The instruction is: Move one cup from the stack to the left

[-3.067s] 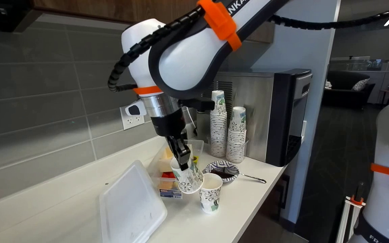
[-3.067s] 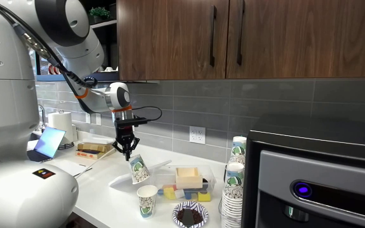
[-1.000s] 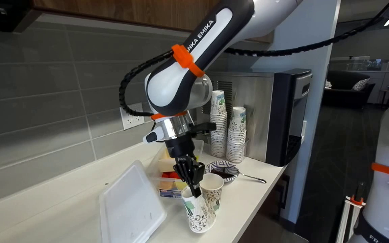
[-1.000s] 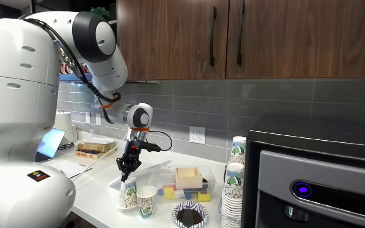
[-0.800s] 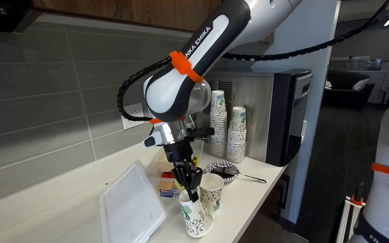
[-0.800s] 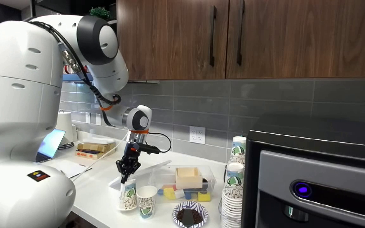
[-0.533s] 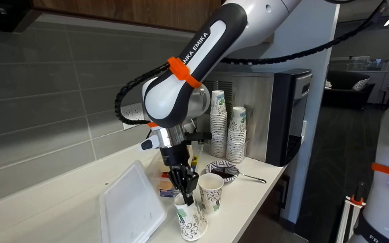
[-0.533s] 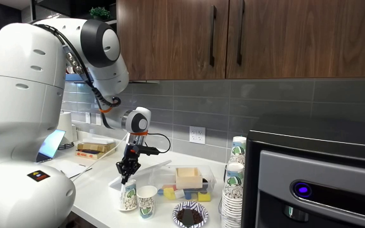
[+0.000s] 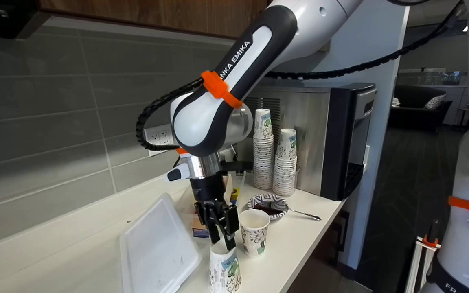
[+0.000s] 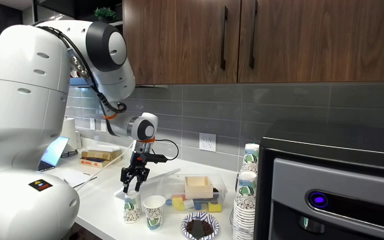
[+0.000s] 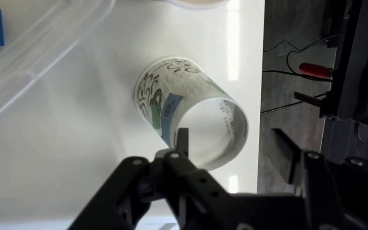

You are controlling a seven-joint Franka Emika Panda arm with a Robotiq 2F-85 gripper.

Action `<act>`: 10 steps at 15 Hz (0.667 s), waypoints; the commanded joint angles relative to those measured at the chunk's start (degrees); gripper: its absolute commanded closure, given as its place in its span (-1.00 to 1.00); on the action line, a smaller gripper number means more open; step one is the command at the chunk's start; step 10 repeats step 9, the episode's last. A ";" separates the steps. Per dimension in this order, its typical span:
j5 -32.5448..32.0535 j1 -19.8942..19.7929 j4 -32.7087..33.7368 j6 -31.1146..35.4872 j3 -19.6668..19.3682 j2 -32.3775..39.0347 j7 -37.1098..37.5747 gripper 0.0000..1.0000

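Note:
A white paper cup (image 9: 225, 270) with dark swirls and a green-and-blue print stands upside down on the counter, wide rim down. In both exterior views my gripper (image 10: 131, 190) is just above its narrow end, jaws parted. The wrist view shows the cup (image 11: 177, 83) from above; my gripper (image 11: 229, 129) has one fingertip over the recessed base and the opposite one out past the cup. Whether a finger touches it I cannot tell. Beside it a matching cup (image 9: 255, 238) stands mouth up. Two tall stacks of cups (image 9: 263, 162) rise by the steel machine.
A patterned bowl (image 10: 200, 222) with dark contents and a spoon sits near the upright cup. Behind are a clear bin (image 10: 218, 186) of coloured blocks and a white lid (image 9: 159, 248) leaning there. The machine (image 9: 320, 134) bounds the far end; the counter's front edge runs close by.
My gripper came down with the cup beside the upright cup. In the last half second the jaws parted and the tilted cup settled level on the counter.

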 commanded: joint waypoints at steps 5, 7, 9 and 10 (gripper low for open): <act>-2.44 0.40 0.70 -2.23 1.16 -1.96 3.38 -1.00; -4.15 0.80 0.74 -3.05 1.25 -2.40 4.98 -1.00; -5.81 1.00 0.68 -3.13 1.35 -2.71 6.43 -1.00; -5.81 1.00 0.68 -3.13 1.35 -2.71 6.43 -1.00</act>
